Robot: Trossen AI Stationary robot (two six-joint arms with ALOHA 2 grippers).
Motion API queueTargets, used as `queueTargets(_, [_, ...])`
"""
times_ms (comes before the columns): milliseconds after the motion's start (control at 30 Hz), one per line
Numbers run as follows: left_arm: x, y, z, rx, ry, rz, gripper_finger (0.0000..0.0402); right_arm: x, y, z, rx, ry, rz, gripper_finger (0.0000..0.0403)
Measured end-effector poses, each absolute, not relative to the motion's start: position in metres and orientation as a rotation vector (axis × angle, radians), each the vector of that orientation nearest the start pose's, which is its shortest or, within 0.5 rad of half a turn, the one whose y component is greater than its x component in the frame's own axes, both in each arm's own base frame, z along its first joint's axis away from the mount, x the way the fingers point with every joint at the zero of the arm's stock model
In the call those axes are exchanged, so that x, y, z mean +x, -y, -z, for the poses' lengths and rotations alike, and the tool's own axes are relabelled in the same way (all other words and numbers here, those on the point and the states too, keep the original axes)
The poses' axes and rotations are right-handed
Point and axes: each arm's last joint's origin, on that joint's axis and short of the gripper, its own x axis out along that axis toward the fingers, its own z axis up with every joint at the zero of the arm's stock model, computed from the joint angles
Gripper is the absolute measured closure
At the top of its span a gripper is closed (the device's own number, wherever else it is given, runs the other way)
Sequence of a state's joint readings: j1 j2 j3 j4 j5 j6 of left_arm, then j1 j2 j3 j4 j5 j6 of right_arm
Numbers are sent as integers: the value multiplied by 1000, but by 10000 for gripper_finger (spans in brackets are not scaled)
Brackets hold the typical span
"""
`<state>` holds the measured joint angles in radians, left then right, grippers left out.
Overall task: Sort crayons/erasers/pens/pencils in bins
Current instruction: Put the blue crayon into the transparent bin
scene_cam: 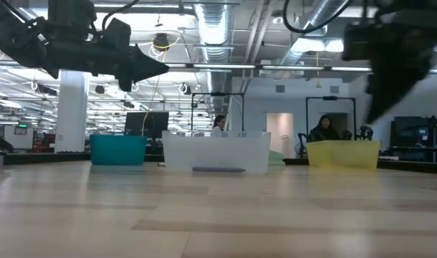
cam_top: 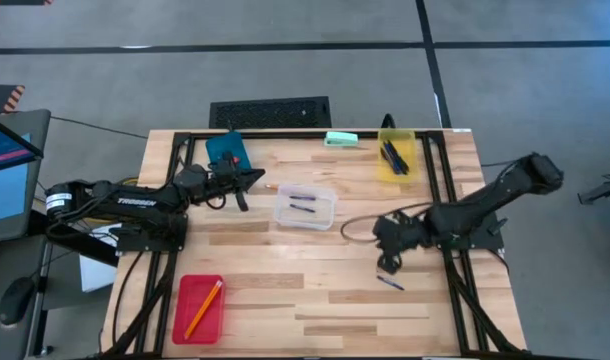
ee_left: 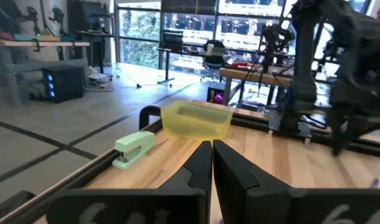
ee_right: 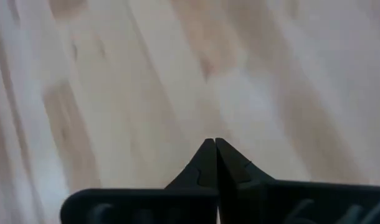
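Blue pen [cam_top: 390, 283] lies flat on wood table [cam_top: 315, 290] nr right end effector [cam_top: 389, 262], closed, empty.

Bare worktop [cam_top: 325, 300] lies open between the red bin [cam_top: 199, 308] and the loose pen [cam_top: 390, 283], while the clear bin [cam_top: 305, 208] stands mid-table between both arms, the yellow bin [cam_top: 396, 156] behind.

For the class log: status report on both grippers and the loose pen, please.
Left gripper shut, empty, beside blue plastic bin. Right gripper shut, empty, above thin dark-blue pen lying loose on table. Nothing blocking.
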<state>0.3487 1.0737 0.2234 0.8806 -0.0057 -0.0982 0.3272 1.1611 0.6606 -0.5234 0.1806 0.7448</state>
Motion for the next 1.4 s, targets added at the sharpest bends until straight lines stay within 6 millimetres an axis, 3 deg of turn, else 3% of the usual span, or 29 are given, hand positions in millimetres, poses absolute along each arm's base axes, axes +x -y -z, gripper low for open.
queueTargets(300, [187, -68, -201, -77, 100, -354, 398, 190, -128, -189, 481, -1245, 288, 387])
queueTargets(533, [187, -68, -203, -56, 116, -355, 398, 195, -159, -177, 493, -1330, 311, 319])
queueTargets(700, [187, -68, -202, -73, 109, -356, 398, 201, -164, -166, 452, -1419, 337, 285])
queueTargets(1100, [187, -68, -197, -136, 62, -340, 398, 207, -169, -141, 400, -1500, 368, 257])
queueTargets(1400, [189, -61, -195, -140, 50, -307, 398, 214, -163, -131, 369, -1531, 395, 268])
